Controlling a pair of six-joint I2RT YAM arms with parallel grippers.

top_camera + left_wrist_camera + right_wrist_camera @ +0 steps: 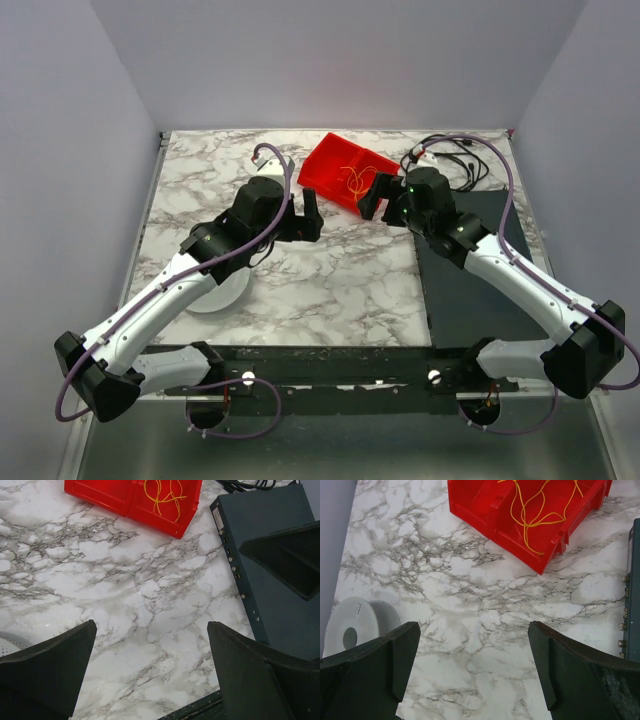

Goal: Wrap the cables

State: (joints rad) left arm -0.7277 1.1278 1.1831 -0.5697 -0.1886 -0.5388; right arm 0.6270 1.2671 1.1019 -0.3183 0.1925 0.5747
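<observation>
The cables [354, 179] are a loose tangle of hair-thin yellow-orange wire lying inside a red bin [335, 160] at the back middle of the marble table. My left gripper [311, 214] hovers just left of the bin's near corner, open and empty. My right gripper [373, 204] hangs over the bin's near right edge, also open and empty. From the left wrist the cables [161, 500] show in the bin [115, 497], far ahead of the left gripper [150, 627]. From the right wrist the cables [524, 524] lie in the bin [485, 510] beyond the right gripper [472, 627].
A thicker black cord coil [452, 156] lies at the back right. A dark flat box [470, 285] covers the table's right side, its edge with sockets [235, 570] near the bin. A white spool [215, 292] sits under the left arm, also white spool [357, 625].
</observation>
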